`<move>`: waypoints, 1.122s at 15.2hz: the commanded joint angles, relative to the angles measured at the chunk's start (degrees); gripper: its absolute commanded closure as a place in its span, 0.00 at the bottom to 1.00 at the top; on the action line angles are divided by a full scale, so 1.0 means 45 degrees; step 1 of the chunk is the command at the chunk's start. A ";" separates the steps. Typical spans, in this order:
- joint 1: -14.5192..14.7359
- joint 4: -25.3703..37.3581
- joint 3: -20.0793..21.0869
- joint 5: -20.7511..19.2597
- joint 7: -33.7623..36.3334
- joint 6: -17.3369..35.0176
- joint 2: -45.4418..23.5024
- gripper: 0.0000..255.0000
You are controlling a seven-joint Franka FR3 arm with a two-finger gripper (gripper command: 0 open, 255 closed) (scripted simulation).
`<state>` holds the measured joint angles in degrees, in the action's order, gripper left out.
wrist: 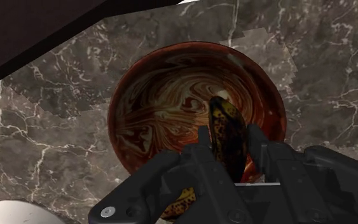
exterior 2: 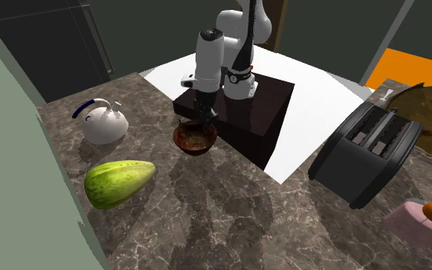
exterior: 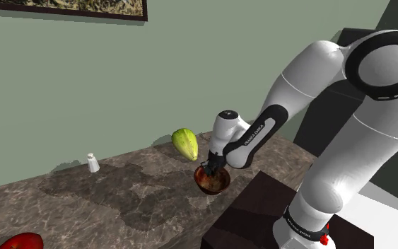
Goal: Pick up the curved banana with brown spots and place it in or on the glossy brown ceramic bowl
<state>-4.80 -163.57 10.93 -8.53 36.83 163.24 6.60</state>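
A dark, brown-spotted banana (wrist: 222, 114) is clasped between my black fingers (wrist: 204, 139), its free end pointing down into the glossy brown swirled bowl (wrist: 126, 108). My gripper (wrist: 229, 137) is shut on the banana, directly over the bowl's inside. In the shoulder view the gripper (exterior: 210, 168) hangs just above the bowl (exterior: 213, 182), which stands on the marble counter near the stand's corner. The second exterior view has the gripper (exterior 2: 205, 121) dipping to the rim of the bowl (exterior 2: 195, 139). I cannot tell whether the banana's tip touches the bowl's floor.
A green melon-like fruit (exterior: 185, 143) (exterior 2: 118, 182) lies beyond the bowl by the wall. A white kettle (exterior 2: 103, 123) stands close beside the bowl. A small shaker (exterior: 92, 163), a red object (exterior: 20, 242) and a black toaster (exterior 2: 367, 149) stand further off. The dark stand (exterior 2: 237, 107) borders the bowl.
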 commanded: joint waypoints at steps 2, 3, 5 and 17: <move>-0.0327 -0.0002 0.0116 -0.0824 0.0611 0.0675 -0.0686 1.00; -0.0460 0.0027 0.0151 -0.1227 0.0914 0.0898 -0.0952 1.00; -0.0679 0.0116 0.0125 -0.2235 0.1673 0.1319 -0.1498 1.00; -0.0679 0.0306 -0.0268 -0.3910 0.2951 0.1811 -0.2238 0.00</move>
<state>-7.85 -162.20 9.73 -26.11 50.11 171.39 -3.47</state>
